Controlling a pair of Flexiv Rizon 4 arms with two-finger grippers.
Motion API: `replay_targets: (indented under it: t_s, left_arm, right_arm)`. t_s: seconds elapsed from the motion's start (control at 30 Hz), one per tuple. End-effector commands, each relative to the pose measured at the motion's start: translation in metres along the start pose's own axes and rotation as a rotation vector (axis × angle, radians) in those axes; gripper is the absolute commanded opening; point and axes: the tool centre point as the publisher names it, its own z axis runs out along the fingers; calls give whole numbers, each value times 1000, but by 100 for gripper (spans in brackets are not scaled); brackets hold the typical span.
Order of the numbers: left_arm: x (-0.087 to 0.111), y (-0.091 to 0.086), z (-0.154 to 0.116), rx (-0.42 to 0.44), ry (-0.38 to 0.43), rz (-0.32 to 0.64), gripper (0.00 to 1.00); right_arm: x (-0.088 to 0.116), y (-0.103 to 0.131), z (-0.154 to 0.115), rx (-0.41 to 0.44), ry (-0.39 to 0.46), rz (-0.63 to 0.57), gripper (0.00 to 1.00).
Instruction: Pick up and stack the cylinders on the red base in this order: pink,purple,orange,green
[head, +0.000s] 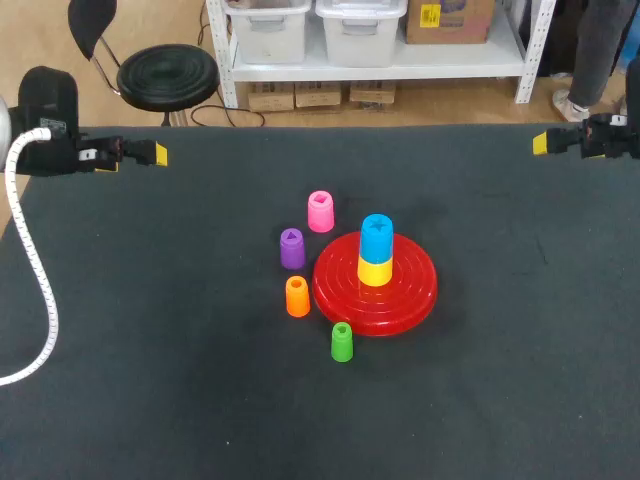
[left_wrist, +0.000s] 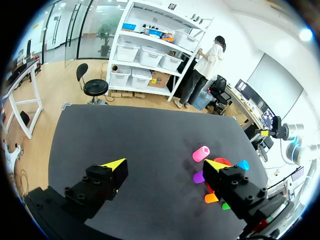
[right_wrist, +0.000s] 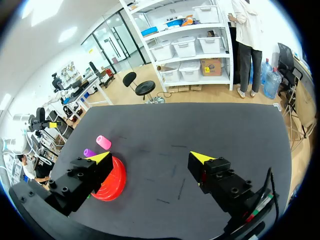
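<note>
Head view alone shows the yellow cylinder (head: 375, 271) (hidden in wrist views); both jaws gape.

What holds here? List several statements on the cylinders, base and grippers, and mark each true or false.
1. A blue cylinder sits on a yellow cylinder on the red base. True.
2. The pink cylinder is already on the base. False: it is on the table, beside the base.
3. The left gripper holds the purple cylinder. False: it is open and empty, and the purple cylinder is on the table.
4. The green cylinder is on the table, off the base. True.
5. The right gripper is open. True.
</note>
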Motion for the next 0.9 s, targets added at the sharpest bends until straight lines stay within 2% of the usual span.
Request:
replay_targets:
  t_s: [0.03, 0.67, 0.7, 0.8, 0.87, 0.9]
  left_arm:
    - [-1, -2, 0, -8, 4, -2, 100]
    - [-1, -2, 0, -8, 4, -2, 100]
    - [0, -4, -2, 18, -17, 46, 100]
    - [2, -13, -6, 93, 17, 226, 100]
    - [4, -19, -9, 186, 45, 364, 100]
    - [6, -22, -11, 204, 45, 433, 100]
  right_arm:
    - [0, 0, 0, 1, 0, 0, 100]
    - [0, 0, 0, 1, 0, 0, 100]
    - [0, 0, 0, 1, 0, 0, 100]
    - [0, 0, 0, 1, 0, 0, 100]
    - [0, 0, 0, 1, 0, 0, 100]
    - [0, 0, 0, 1, 0, 0, 100]
